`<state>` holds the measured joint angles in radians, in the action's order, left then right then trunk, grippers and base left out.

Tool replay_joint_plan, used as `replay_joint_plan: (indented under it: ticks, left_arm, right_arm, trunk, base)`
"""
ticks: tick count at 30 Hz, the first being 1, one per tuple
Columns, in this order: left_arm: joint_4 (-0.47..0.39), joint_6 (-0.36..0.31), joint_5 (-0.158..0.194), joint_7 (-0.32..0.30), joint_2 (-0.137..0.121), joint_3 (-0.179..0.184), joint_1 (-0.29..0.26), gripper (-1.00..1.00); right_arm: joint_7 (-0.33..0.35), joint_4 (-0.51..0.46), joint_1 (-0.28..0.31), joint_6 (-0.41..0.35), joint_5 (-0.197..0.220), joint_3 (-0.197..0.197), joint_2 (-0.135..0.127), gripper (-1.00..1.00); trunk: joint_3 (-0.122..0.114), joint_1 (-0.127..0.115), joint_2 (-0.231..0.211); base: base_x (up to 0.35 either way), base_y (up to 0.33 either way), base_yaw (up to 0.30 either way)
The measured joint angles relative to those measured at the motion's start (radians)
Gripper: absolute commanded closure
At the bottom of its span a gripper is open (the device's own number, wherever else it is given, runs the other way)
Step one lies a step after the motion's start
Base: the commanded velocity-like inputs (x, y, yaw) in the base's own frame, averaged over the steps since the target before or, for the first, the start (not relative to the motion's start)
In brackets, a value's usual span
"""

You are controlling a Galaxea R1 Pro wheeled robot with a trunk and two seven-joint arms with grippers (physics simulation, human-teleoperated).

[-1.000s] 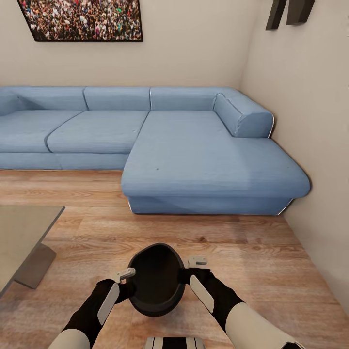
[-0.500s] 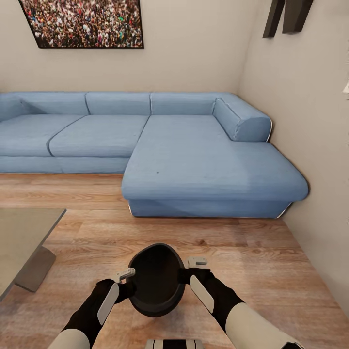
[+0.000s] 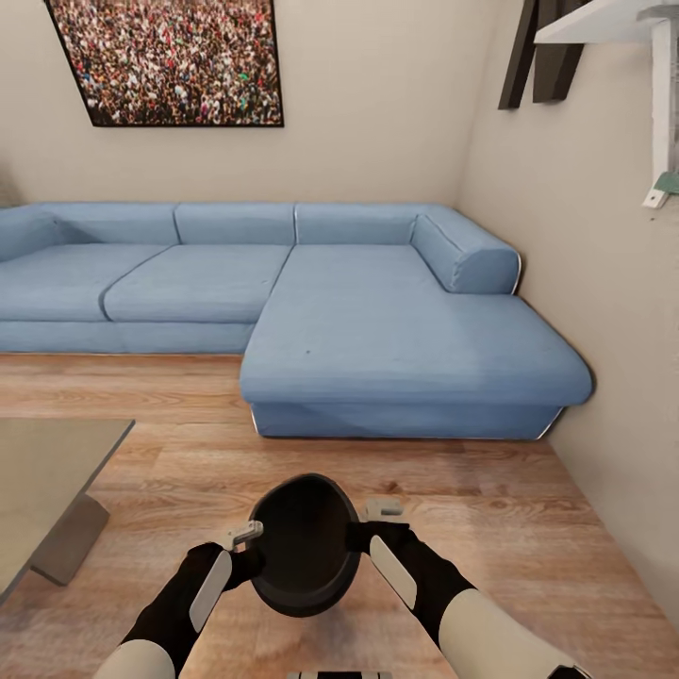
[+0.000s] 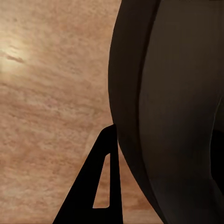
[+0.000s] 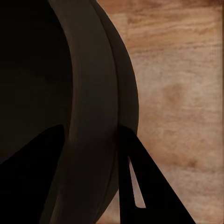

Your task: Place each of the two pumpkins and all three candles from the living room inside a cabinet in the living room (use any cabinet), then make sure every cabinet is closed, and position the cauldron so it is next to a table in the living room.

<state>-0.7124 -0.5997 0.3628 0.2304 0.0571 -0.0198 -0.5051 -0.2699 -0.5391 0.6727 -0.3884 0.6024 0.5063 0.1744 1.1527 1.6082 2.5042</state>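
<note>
The black cauldron [image 3: 304, 542] hangs low over the wooden floor in the head view, mouth tilted toward me, held between both arms. My left gripper [image 3: 251, 554] is shut on its left rim and my right gripper [image 3: 362, 536] is shut on its right rim. In the left wrist view the cauldron's wall [image 4: 172, 116] fills one side, with a dark finger [image 4: 100, 186] against its outside. In the right wrist view the rim [image 5: 88, 107] runs between the two fingers [image 5: 140, 182]. A corner of the grey-topped table [image 3: 47, 462] is at the left. Pumpkins, candles and the cabinet are out of view.
A blue corner sofa [image 3: 377, 321] spans the far wall, its chaise reaching toward me. The beige wall [image 3: 613, 311] closes the right side, with a white shelf [image 3: 604, 19] high up. Open wooden floor [image 3: 471, 509] lies between me, the sofa and the table.
The whole picture has slid downward, showing more wall and a shelf at the top right: the camera moved. The cauldron stays held the same way in both grippers.
</note>
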Motion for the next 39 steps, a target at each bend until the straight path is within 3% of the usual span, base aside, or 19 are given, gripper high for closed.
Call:
replay_joint_plan:
  ticks: [8, 22, 39]
  left_arm:
    - [0.0, 0.0, 0.0, 0.0, 0.0, 0.0, 0.0, 1.0]
    - [0.0, 0.0, 0.001, 0.0, 0.002, 0.001, 0.0, 1.0]
    - [0.0, 0.0, 0.002, -0.001, 0.002, 0.002, 0.0, 1.0]
  right_arm:
    - [0.0, -0.001, 0.001, 0.0, 0.001, 0.0, 0.0, 1.0]
    - [0.0, -0.002, 0.0, 0.0, 0.002, 0.001, 0.0, 1.0]
    - [0.0, -0.001, 0.0, -0.001, 0.005, 0.0, 0.0, 1.0]
  trunk:
    - [-0.031, -0.004, -0.002]
    - [-0.036, -0.004, -0.002]
    - [-0.037, -0.004, -0.002]
  base:
    - [0.0, 0.0, 0.009]
    - [-0.05, 0.0, 0.225]
    - [-0.185, 0.0, 0.01]
